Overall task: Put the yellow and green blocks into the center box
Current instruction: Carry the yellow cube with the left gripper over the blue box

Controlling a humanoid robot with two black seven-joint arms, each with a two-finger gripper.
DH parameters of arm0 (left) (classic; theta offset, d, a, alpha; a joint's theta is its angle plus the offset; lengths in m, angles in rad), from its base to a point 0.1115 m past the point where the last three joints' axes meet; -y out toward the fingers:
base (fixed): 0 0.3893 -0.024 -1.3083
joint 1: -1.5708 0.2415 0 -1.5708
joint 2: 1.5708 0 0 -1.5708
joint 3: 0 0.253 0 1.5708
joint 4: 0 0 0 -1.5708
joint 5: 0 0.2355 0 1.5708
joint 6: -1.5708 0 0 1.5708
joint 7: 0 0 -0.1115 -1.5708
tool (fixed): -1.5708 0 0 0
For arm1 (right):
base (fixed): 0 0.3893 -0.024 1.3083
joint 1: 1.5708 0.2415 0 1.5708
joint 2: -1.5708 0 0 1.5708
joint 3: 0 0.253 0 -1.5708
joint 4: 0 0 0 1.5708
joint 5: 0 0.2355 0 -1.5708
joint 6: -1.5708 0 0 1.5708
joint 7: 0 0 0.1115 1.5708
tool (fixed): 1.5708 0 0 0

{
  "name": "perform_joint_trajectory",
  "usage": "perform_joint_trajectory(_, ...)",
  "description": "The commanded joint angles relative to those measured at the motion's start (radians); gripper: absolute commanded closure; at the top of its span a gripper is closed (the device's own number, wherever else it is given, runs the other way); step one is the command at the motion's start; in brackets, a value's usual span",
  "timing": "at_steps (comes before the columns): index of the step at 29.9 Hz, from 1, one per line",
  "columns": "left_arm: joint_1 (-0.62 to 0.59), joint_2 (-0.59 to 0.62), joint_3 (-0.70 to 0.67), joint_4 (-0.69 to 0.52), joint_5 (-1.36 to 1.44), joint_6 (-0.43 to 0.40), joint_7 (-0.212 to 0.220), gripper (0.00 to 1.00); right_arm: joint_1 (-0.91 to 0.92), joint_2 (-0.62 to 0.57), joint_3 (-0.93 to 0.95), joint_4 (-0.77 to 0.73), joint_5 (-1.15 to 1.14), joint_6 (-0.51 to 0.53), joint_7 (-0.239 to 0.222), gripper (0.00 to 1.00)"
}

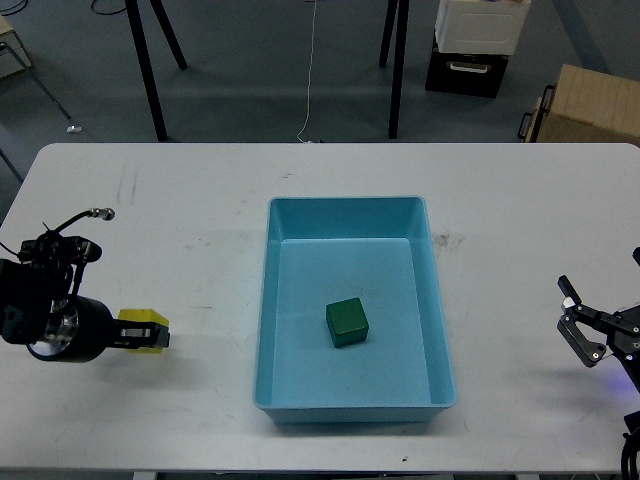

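A green block (347,322) lies inside the blue box (270,300) at the table's middle. My left gripper (142,332) is shut on a yellow block (140,322) and holds it left of the box, well apart from its left wall. The arm hides part of the block. My right gripper (578,320) is open and empty at the table's right edge, far from the box.
The white table (200,200) carries the box. Behind it stand black stand legs (150,80), a white cable (309,70), a black and white case (470,45) and a cardboard box (590,105) on the floor.
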Motion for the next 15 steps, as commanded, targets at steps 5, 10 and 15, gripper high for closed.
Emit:
perform_joint_trajectory(5, -0.331, -0.189, 0.075, 0.108, -0.249, 0.0, 0.0, 1.0, -0.007, -0.016, 0.008, 0.012, 0.0, 0.0, 0.0, 0.0)
perform_joint_trajectory(10, -0.408, -0.542, 0.224, 0.304, -0.27, 0.0, 0.0, 1.0, -0.005, -0.015, 0.0, 0.009, -0.002, 0.0, 0.002, 0.0)
perform_joint_trajectory(15, -0.414, -0.737, 0.311, 0.371, -0.269, 0.0, 0.0, 0.98, -0.011, -0.016, 0.017, 0.009, 0.0, 0.0, 0.002, 0.0)
